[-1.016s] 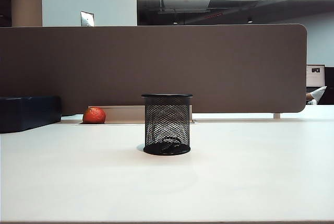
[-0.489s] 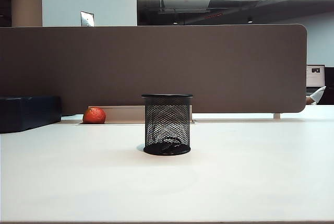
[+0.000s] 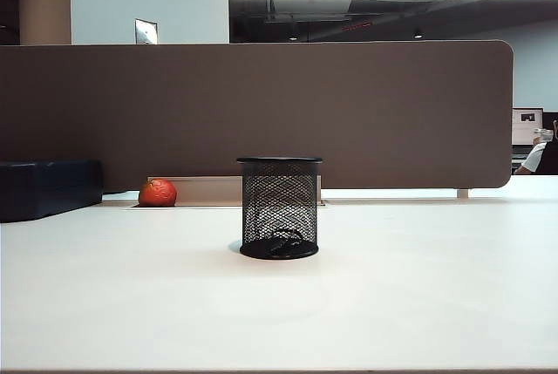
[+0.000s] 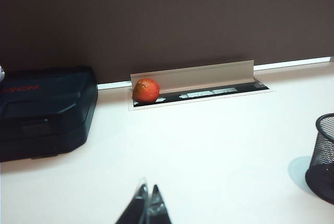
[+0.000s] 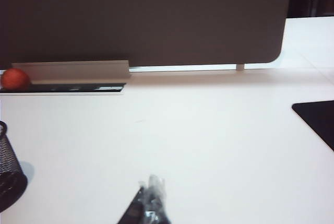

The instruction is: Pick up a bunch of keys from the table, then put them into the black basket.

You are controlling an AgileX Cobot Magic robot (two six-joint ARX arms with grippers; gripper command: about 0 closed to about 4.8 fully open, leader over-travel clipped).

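Observation:
The black basket [image 3: 279, 208] stands upright in the middle of the white table [image 3: 418, 295]. Through its mesh a dark ring-shaped bundle, the bunch of keys [image 3: 281, 240], lies on its bottom. Neither arm shows in the exterior view. In the left wrist view my left gripper [image 4: 148, 188] is shut and empty above bare table, with the basket [image 4: 326, 156] off to one side. My right gripper [image 5: 151, 183] is blurred, shut and empty, also over bare table, well away from the basket [image 5: 8, 174].
An orange-red fruit [image 3: 157, 192] lies in a cable slot by the brown partition [image 3: 261, 104] at the back. A dark blue case [image 3: 48, 187] sits at the far left. A black mat [image 5: 318, 122] lies at the table's right side.
Nothing on the table has moved. Only a person in the background at the far right has shifted.

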